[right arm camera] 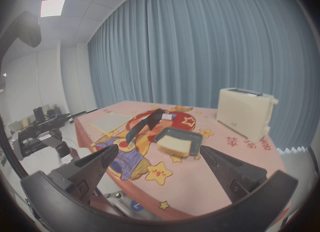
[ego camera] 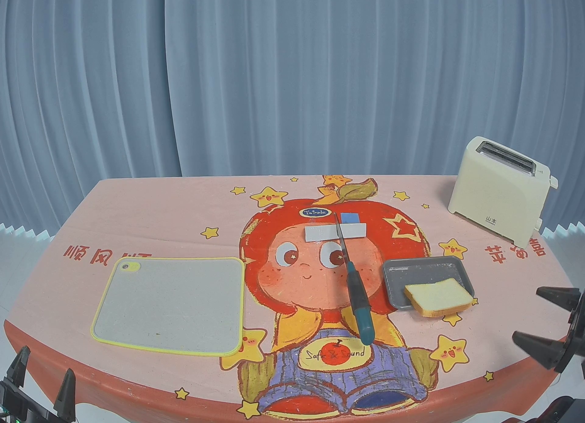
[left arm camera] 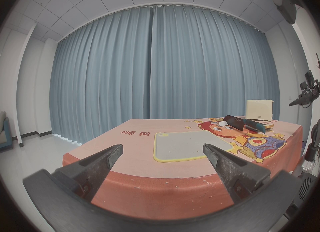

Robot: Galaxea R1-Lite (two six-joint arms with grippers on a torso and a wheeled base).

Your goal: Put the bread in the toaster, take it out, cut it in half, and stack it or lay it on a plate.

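Note:
A slice of bread (ego camera: 439, 296) (right arm camera: 174, 145) rests half on the near right corner of a grey plate (ego camera: 420, 272) (right arm camera: 180, 133). The cream toaster (ego camera: 501, 189) (right arm camera: 246, 112) (left arm camera: 259, 109) stands at the table's far right. A knife with a teal handle (ego camera: 359, 302) (right arm camera: 137, 129) (left arm camera: 253, 125) leans blade-up on a white holder (ego camera: 335, 231) at the centre. The grey cutting board with a yellow rim (ego camera: 170, 305) (left arm camera: 186, 145) lies at the left. My left gripper (ego camera: 39, 378) (left arm camera: 163, 157) is open off the table's near left edge. My right gripper (ego camera: 548, 320) (right arm camera: 156, 162) is open off the near right edge, short of the bread.
The table has a pink cartoon cloth (ego camera: 183, 223), and a blue curtain (ego camera: 292, 65) hangs behind it. Bare cloth lies between the plate and the toaster and along the front edge.

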